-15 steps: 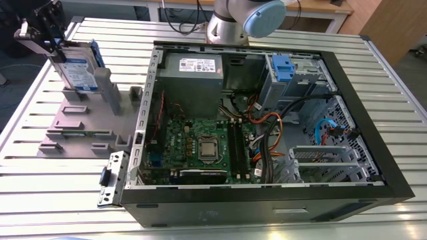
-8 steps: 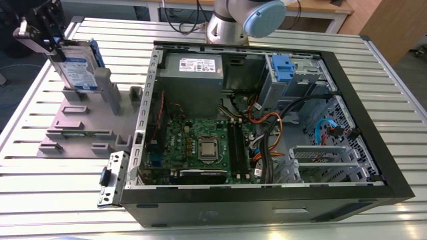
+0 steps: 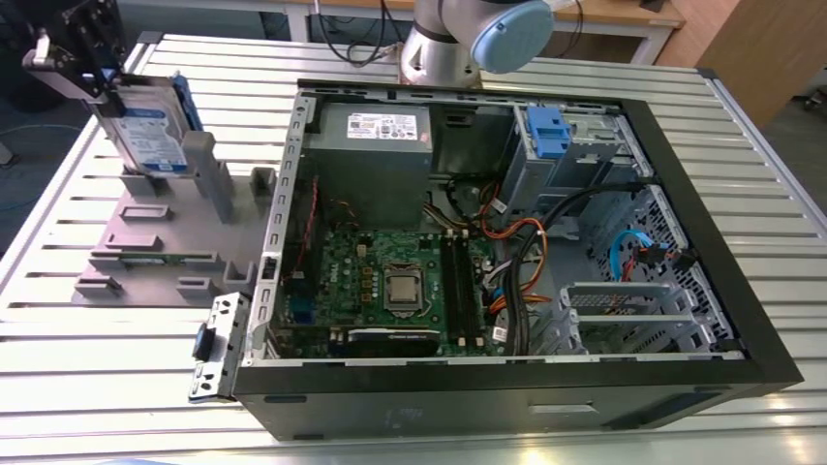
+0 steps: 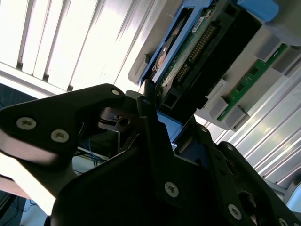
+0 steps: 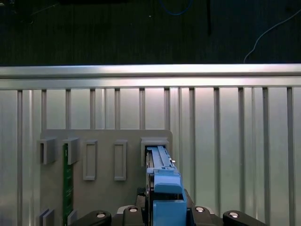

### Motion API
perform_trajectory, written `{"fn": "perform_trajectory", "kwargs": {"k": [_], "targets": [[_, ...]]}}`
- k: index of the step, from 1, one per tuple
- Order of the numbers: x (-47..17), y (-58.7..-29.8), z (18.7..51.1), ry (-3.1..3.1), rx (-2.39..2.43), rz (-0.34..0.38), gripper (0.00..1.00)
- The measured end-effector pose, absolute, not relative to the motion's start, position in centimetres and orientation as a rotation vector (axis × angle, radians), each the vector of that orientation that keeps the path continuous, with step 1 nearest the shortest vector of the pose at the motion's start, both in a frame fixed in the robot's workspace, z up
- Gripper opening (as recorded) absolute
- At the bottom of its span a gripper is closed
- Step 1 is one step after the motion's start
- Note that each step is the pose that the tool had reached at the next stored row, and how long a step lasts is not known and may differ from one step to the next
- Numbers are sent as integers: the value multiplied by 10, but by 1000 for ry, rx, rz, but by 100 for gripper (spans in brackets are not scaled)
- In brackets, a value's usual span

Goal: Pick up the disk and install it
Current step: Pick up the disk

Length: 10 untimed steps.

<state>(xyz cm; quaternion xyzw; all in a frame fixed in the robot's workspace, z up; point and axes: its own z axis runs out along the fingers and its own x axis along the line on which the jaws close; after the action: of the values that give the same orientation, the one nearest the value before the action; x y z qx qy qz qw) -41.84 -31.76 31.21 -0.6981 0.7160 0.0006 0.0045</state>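
Observation:
The disk (image 3: 139, 131) stands on edge in the grey stand (image 3: 155, 237) at the exterior view's left, its white-and-blue label facing out and its blue bracket behind. My gripper (image 3: 93, 89) sits on the disk's upper end, shut on it. In the first wrist view the disk (image 5: 162, 186) shows edge-on, blue bracket uppermost, its far end in a slot of the stand (image 5: 106, 136). In the second wrist view, black fingers (image 4: 146, 106) press against the disk's (image 4: 195, 56) end, with its green circuit board showing.
An open computer case (image 3: 698, 242) lies on the slatted metal table (image 3: 776, 184), with the motherboard (image 3: 394, 286), power supply (image 3: 375, 131) and a blue drive bay (image 3: 548, 131) inside. A green memory stick (image 5: 67, 183) stands in the stand. The arm's base (image 3: 446, 44) rises behind the case.

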Motion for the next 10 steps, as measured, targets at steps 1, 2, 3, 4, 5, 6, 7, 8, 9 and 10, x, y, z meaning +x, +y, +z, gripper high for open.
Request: {"fn": "perform_trajectory", "kwargs": {"k": [1, 2, 3, 4, 5, 6, 7, 8, 9, 10], "targets": [[-418, -318, 313, 2243, -2187, 2, 37], [-418, -318, 313, 2243, -2187, 2, 37], [-418, -318, 314, 2243, -2187, 2, 37], [-418, -318, 314, 2243, -2187, 2, 37], [-418, -318, 315, 2243, -2187, 2, 37], [-418, -318, 315, 2243, -2187, 2, 37], [-418, -318, 316, 2243, -2187, 2, 37], [-418, -318, 317, 2243, -2187, 2, 37], [-418, -318, 317, 2243, -2187, 2, 37], [-418, -318, 318, 2243, -2187, 2, 37]]}}
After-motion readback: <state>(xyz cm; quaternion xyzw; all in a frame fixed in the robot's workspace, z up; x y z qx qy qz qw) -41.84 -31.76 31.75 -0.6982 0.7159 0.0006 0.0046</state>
